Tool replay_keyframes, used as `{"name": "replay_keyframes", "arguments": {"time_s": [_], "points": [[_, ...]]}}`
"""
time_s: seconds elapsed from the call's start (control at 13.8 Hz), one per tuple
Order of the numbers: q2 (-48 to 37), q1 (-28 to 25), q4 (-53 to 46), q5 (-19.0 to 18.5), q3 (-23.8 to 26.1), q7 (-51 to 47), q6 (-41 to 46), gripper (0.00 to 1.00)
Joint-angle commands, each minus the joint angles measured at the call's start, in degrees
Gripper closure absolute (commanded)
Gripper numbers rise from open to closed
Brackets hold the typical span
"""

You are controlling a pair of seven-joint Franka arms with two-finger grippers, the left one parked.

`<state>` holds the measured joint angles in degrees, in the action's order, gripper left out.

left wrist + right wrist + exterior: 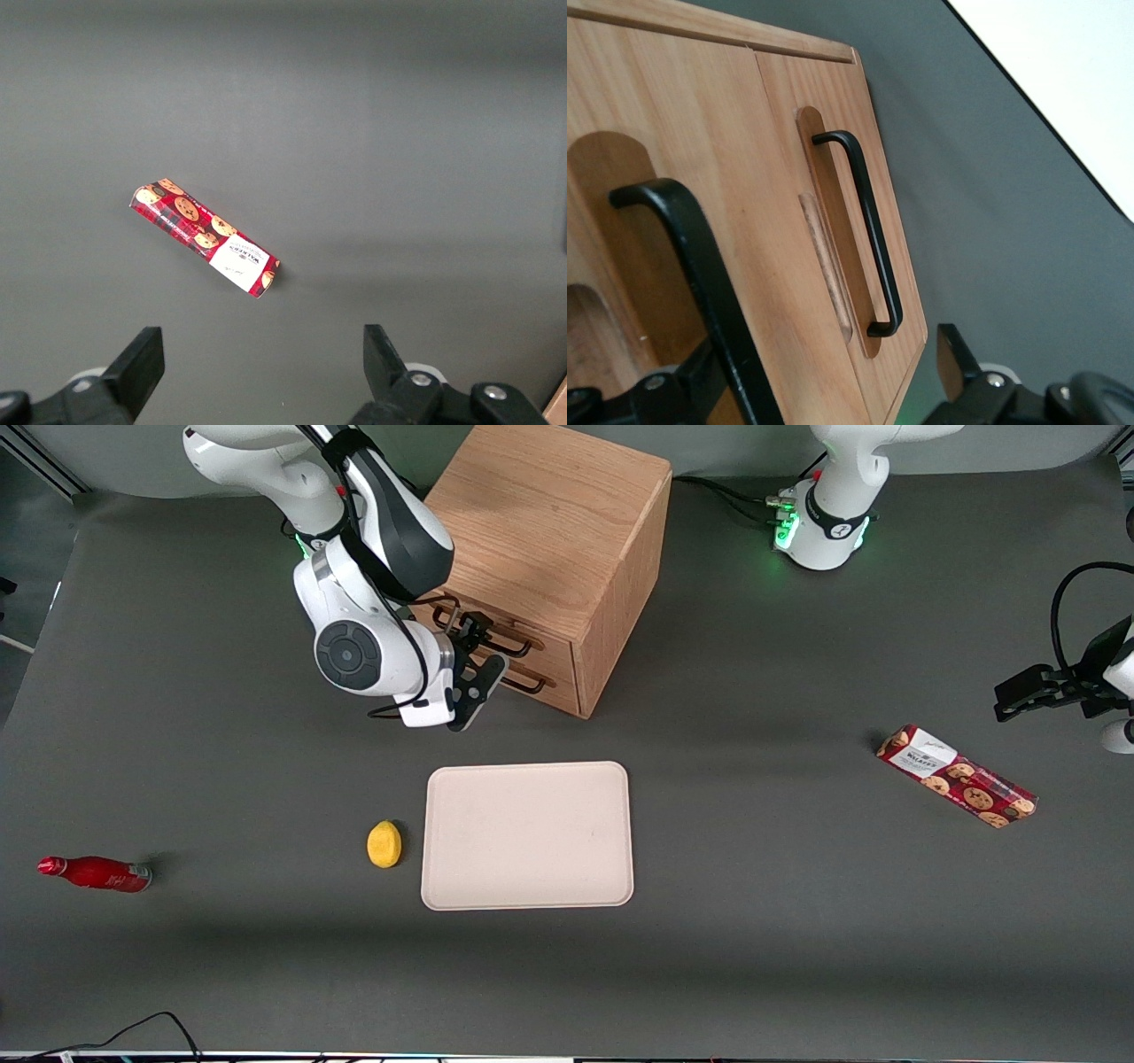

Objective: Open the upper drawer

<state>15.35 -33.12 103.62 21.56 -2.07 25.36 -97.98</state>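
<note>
The light-oak cabinet [549, 514] stands on the table, farther from the front camera than the tray. Its upper drawer [554, 638] looks shut, flush with the lower drawer's front. The upper drawer's black bar handle [505, 636] shows large and close in the right wrist view [700, 257]. My right gripper [478, 660] is in front of the drawers, open, with that handle between its fingers [824, 376], close to one finger [700, 376]. The lower drawer's handle [873, 230] lies beside it, outside the fingers [527, 684].
A cream tray [527, 835] lies nearer the front camera than the cabinet, with a yellow lemon [384, 843] beside it. A red bottle [96, 873] lies toward the working arm's end. A red cookie box [957, 776] lies toward the parked arm's end, also in the left wrist view [204, 237].
</note>
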Motion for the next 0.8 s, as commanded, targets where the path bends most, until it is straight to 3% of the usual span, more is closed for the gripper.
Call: {"name": "replay_keyframes", "arguments": {"time_s": [0.0,0.51,0.72], "points": [[0.90,0.69,-0.08,0.68,0.40,1.62,-0.63,0.00],[2.75,0.69,-0.43,0.24,0.31,1.62,-2.12,0.00],[3.10,1.21,-0.87,-2.48,0.31,1.62,-3.79,0.00]]}}
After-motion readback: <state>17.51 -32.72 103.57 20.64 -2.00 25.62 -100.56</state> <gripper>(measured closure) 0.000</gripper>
